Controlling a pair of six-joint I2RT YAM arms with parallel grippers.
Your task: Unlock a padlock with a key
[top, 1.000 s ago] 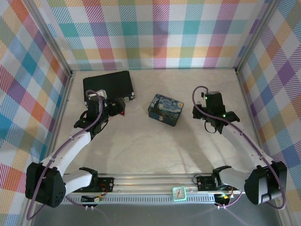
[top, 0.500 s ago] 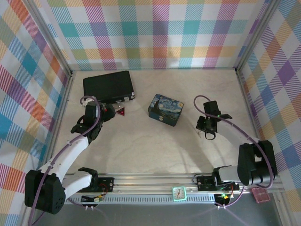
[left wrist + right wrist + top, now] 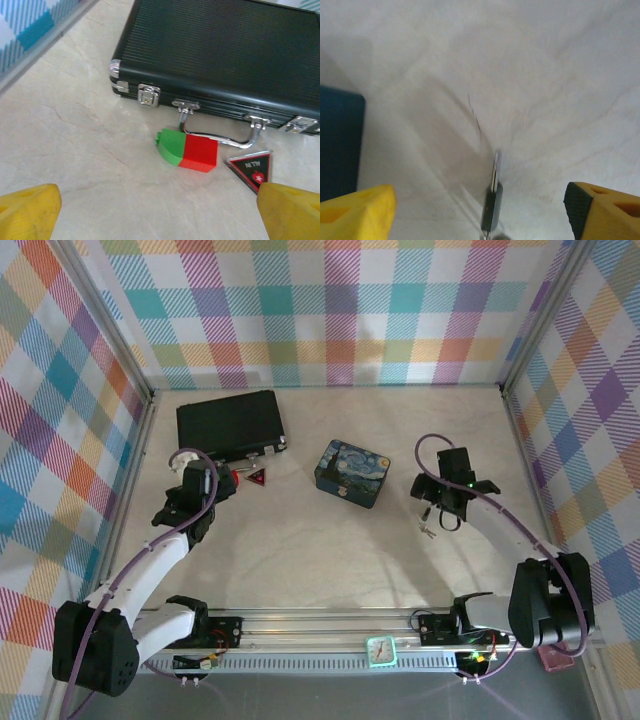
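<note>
Overhead: left gripper [image 3: 226,481] sits beside the black case [image 3: 230,422] and the red triangle piece [image 3: 258,478]. Right gripper [image 3: 438,512] is right of the blue tin [image 3: 352,472], with the key [image 3: 428,531] on the tabletop [image 3: 330,560] just beside it.
Left wrist: gripper released, fingers spread wide, nothing held. A green-red block [image 3: 189,150] lies near the case handle.
Right wrist: gripper released. The key lies flat between the jaws, touching neither.

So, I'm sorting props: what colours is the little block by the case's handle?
The block is half green, half red; clearest in the left wrist view.
</note>
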